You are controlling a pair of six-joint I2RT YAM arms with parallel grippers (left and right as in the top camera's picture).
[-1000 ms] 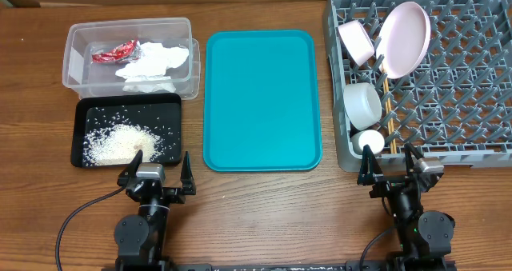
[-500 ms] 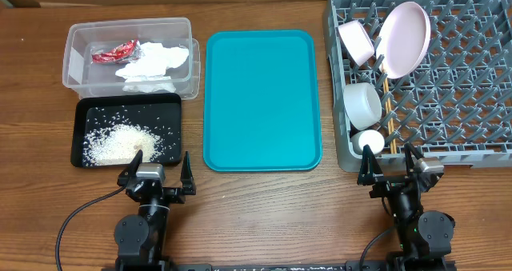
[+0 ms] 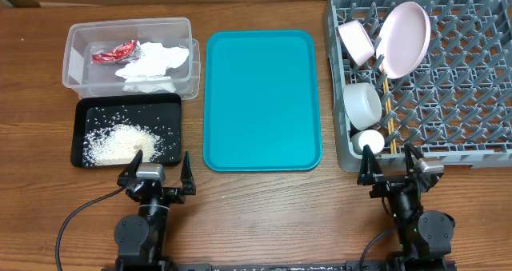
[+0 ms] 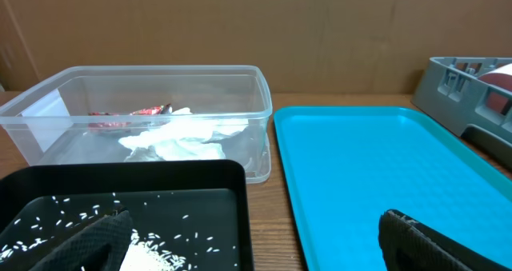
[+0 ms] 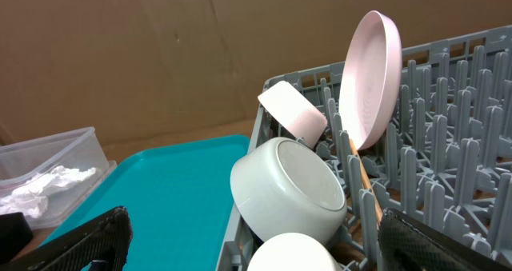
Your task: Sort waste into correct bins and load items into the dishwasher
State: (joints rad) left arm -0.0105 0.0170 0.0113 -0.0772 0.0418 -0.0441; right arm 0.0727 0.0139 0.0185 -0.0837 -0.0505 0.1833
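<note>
Nearby, at the front edge of the wooden table [image 3: 264, 215], the left gripper [image 3: 156, 172] is sitting with its two fingers spread wide and nothing between them. The right gripper [image 3: 387, 165] is sitting likewise, its jaws equally parted and holding nothing. Just beyond the left gripper, the shallow black tray [image 3: 86, 111] is lying flat and is carrying a heap of white rice [image 3: 120, 143] with loose grains scattered around it. Just beyond the right gripper, the small white cup [image 3: 369, 141] is resting in the near left corner of the grey dish rack [image 3: 464, 87]. Between the two sides, the teal tray [image 3: 262, 99] is lying flat on the table. Behind the black tray and close against it, the clear tub [image 3: 76, 39] is holding the red wrapper [image 3: 114, 53] beside the crumpled napkins [image 3: 156, 61]. Farther into the rack, a white bowl [image 3: 362, 101] is lying on its side with its base facing the right wrist camera. The chopsticks [image 3: 387, 103] are running near to far just beside it. At the far end, the second bowl [image 3: 357, 41] is tilting among the pegs, and the pale pink plate [image 3: 404, 37] is standing on edge next to it.
</note>
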